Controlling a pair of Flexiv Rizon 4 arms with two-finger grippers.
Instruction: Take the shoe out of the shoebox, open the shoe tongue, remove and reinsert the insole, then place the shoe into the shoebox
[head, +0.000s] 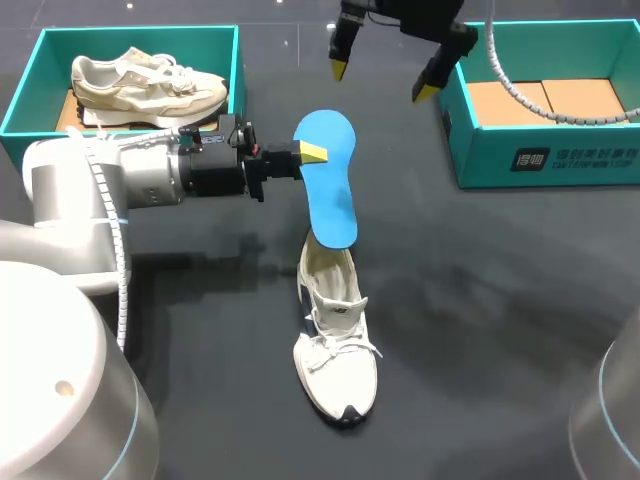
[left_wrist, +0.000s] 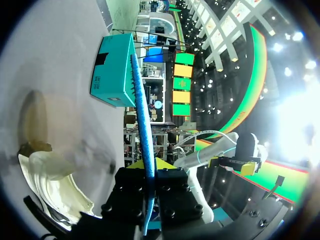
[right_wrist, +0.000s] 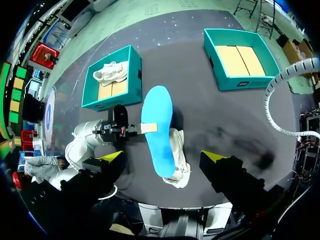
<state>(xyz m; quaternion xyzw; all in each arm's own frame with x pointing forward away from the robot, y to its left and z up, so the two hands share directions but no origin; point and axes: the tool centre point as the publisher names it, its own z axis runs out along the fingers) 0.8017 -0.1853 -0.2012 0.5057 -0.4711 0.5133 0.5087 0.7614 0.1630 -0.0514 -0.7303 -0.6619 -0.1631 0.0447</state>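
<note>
left fingers (head: 313, 153) pinched on one long edge of the blue insole (head: 330, 180), coming in from the left, above the dark surface (head: 480, 300). insole tilted, broad end up and away, narrow end down at the opening of the white shoe (head: 335, 340); cannot tell whether touching it or just above. white shoe flat on the surface near the middle, toe toward the near edge, laces tied, between the two teal boxes and outside both.

seen from the left wrist: insole (left_wrist: 142, 125) edge-on, clamped between the black finger blocks with a yellow tip (left_wrist: 157, 162) beside it, white shoe (left_wrist: 55, 185) below and to one side.

right fingers (head: 338, 70) spread wide, holding nothing, high over the far middle of the surface. from the right wrist: both yellow tips (right_wrist: 112, 156) well apart, insole (right_wrist: 159, 130) and shoe (right_wrist: 179, 160) far beneath them.

left shoebox (head: 30, 70) at the far left with a second shoe (head: 150, 85) lying in it. right shoebox (head: 540, 150) at the far right, only cardboard (head: 550, 100) inside.
</note>
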